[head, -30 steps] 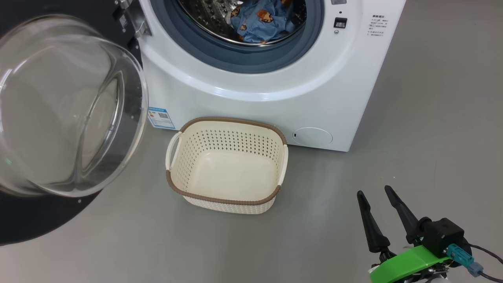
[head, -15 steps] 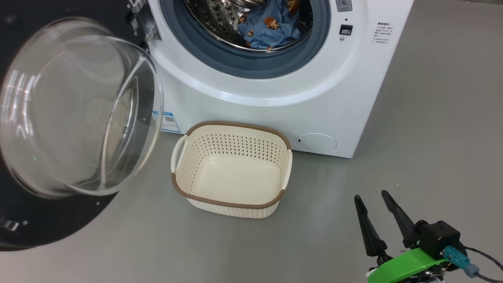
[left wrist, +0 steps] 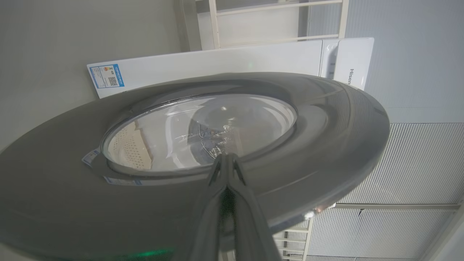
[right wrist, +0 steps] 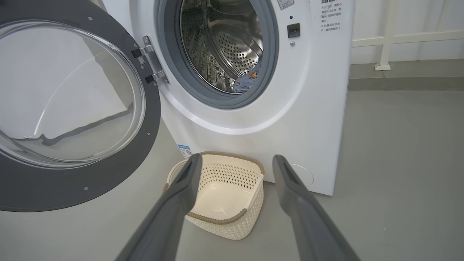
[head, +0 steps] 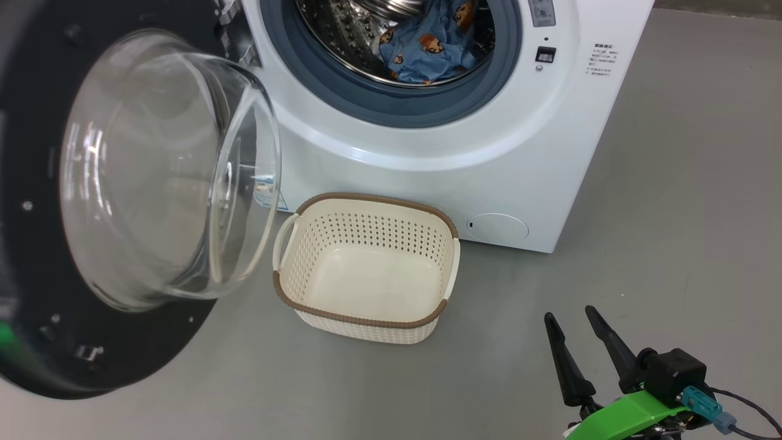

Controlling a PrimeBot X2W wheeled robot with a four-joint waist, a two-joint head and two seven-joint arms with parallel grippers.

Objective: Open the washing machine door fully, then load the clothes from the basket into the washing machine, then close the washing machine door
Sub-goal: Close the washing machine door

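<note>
Grey floor point(head: 489, 348) separates right end effector point(head: 569, 312) from basket point(head: 366, 321) rim.

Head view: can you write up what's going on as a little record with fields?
Door: washing machine door open, swung left
Load: clothes inside the washing machine
Basket state: basket on the floor, no clothes in it
Left arm: left gripper shut, tips at the door's outer side
Right arm: right gripper open, holding nothing

Head camera looks steeply down on basket point(head: 372, 238) and washing machine point(head: 427, 177); right wrist shares both from lower; left wrist sits close on the washing machine door point(left wrist: 326, 145).
</note>
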